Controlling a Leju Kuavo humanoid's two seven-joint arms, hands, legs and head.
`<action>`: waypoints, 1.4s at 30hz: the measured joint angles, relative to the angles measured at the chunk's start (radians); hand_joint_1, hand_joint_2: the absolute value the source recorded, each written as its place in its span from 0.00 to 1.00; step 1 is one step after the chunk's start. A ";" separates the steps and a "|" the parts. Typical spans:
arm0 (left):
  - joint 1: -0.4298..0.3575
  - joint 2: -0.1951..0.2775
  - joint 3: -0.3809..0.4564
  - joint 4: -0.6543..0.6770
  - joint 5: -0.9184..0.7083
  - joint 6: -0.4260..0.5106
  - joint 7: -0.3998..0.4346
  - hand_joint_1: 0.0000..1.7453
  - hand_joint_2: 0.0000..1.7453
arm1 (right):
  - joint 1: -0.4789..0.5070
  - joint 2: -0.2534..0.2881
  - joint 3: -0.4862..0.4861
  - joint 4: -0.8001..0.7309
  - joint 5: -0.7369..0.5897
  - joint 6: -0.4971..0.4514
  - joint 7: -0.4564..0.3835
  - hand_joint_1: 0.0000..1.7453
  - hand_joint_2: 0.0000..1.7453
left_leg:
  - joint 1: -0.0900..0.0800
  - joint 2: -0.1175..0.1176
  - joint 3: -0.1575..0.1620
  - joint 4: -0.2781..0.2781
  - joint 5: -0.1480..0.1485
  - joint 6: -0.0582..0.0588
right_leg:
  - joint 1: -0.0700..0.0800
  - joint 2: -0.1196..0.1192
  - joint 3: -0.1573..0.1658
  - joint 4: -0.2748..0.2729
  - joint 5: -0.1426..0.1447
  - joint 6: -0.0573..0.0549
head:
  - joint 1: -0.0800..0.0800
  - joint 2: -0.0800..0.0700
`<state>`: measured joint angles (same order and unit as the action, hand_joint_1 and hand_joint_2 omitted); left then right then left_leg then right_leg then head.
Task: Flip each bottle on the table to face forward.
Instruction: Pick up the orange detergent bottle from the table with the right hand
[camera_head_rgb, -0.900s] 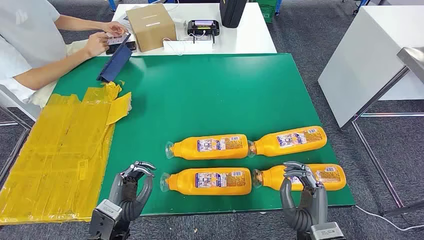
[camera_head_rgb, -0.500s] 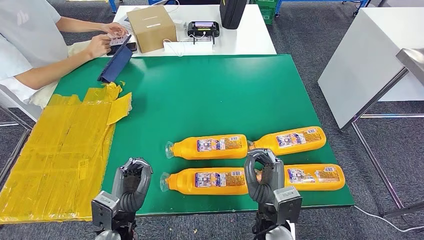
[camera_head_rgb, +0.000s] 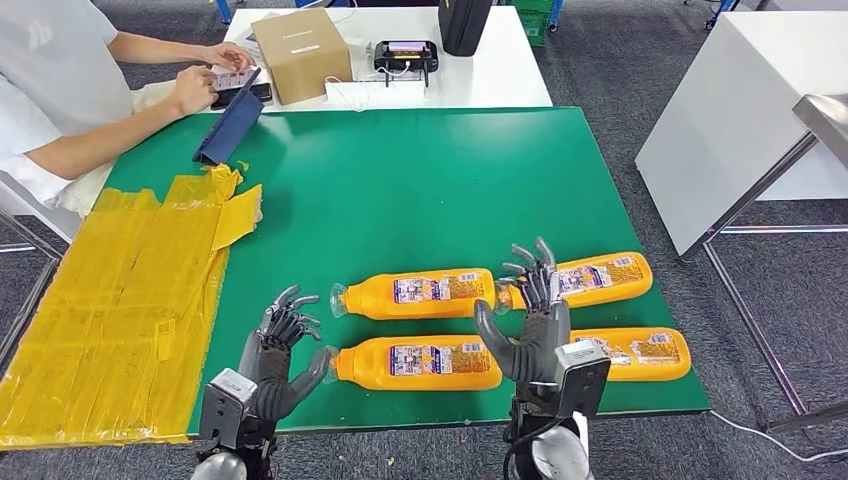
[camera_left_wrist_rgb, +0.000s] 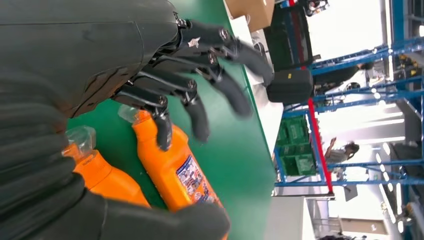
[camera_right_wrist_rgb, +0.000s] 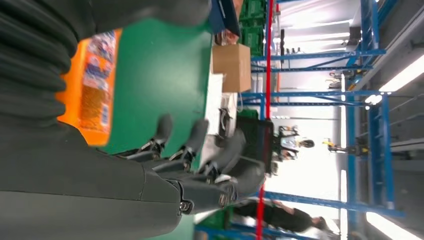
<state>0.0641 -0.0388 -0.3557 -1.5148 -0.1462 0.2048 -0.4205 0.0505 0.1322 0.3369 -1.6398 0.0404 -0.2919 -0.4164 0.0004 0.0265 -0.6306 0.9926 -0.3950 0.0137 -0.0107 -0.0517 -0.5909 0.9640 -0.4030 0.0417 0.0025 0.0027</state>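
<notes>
Bottles (camera_head_rgb: 418, 362) lie on their sides in two rows on the near right of the green table (camera_head_rgb: 400, 190). Our left hand (camera_head_rgb: 283, 352) and right hand (camera_head_rgb: 527, 318) hover spread, holding nothing, at either end of the near-left bottle.

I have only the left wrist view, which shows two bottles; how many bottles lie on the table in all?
Observer: Four, lying in two rows on the table: far-left bottle, far-right bottle, near-left bottle, near-right bottle.
Operator: Thank you. Where is the right hand?
Observer: The right hand is between the two near bottles, its fingers spread, reaching toward the far-right bottle's neck; it holds nothing.
Operator: Is anyone close to the table?
Observer: A person sits at its far left corner, hands on a small device, well away from the bottles.
</notes>
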 joint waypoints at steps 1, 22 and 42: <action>-0.002 0.001 0.001 0.001 -0.003 -0.003 0.002 0.00 1.00 | -0.007 -0.003 0.000 0.000 0.025 -0.010 0.006 0.00 1.00 | 0.000 0.000 0.000 0.000 0.000 0.000 | 0.000 0.000 0.000 0.000 0.000 0.000 | 0.000 0.000; -0.058 -0.023 0.032 0.010 0.107 -0.123 0.007 0.00 1.00 | -0.348 -0.125 0.097 0.233 0.761 -0.040 0.336 0.00 1.00 | 0.000 -0.001 -0.001 0.000 0.002 0.001 | 0.000 -0.001 0.001 0.000 0.000 0.000 | 0.000 0.000; -0.140 -0.057 -0.017 0.032 0.268 -0.320 -0.033 0.00 1.00 | -0.648 -0.066 0.284 0.801 0.797 0.243 0.274 0.00 1.00 | 0.000 -0.001 -0.002 0.001 0.003 0.001 | 0.000 -0.001 0.000 0.001 0.001 0.001 | 0.000 0.000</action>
<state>-0.0756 -0.0960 -0.3725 -1.4833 0.1219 -0.1153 -0.4530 -0.5979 0.0662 0.6205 -0.8384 0.8376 -0.0489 -0.1426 0.0003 0.0254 -0.6323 0.9932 -0.3920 0.0151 -0.0106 -0.0526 -0.5912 0.9646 -0.4018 0.0428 0.0023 0.0027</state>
